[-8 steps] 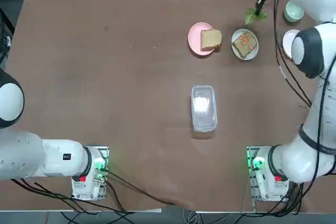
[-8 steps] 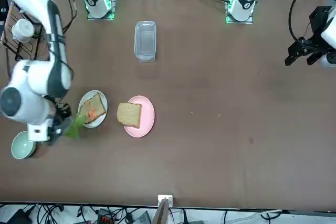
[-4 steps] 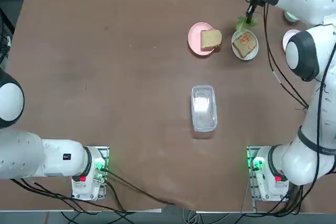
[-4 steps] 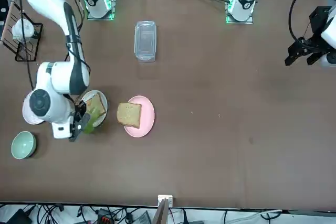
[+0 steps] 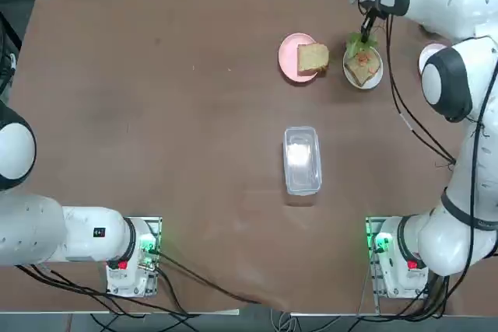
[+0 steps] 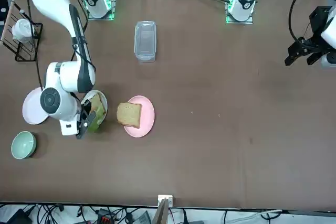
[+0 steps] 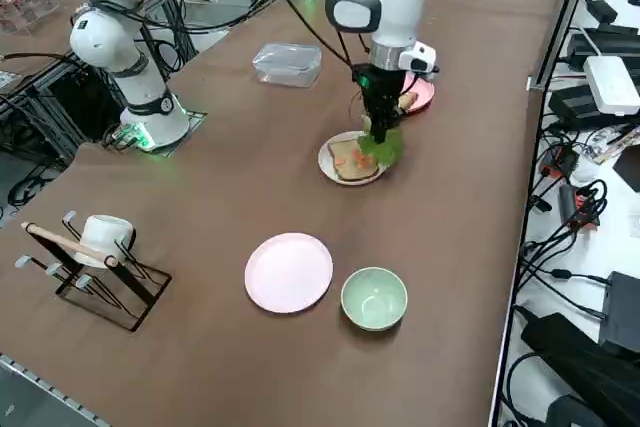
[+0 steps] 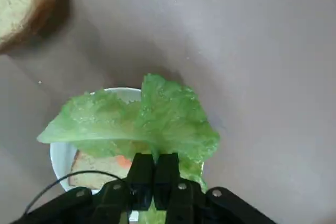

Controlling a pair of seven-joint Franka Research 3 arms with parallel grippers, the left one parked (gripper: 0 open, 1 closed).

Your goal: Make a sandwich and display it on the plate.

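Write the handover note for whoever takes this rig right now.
Right end effector: shut on the lettuce leaf, hanging over the far edge of the white plate.
White plate: one bread slice with red sauce on it.
Pink plate: the second bread slice, plain.
Done: bottom slice sauced, lettuce picked up.
Left: lay the lettuce on the sauced slice, then put the second slice on top.

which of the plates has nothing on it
The pale pink plate beside the green bowl. The white plate holds a sauced bread slice; the pink plate holds plain bread.
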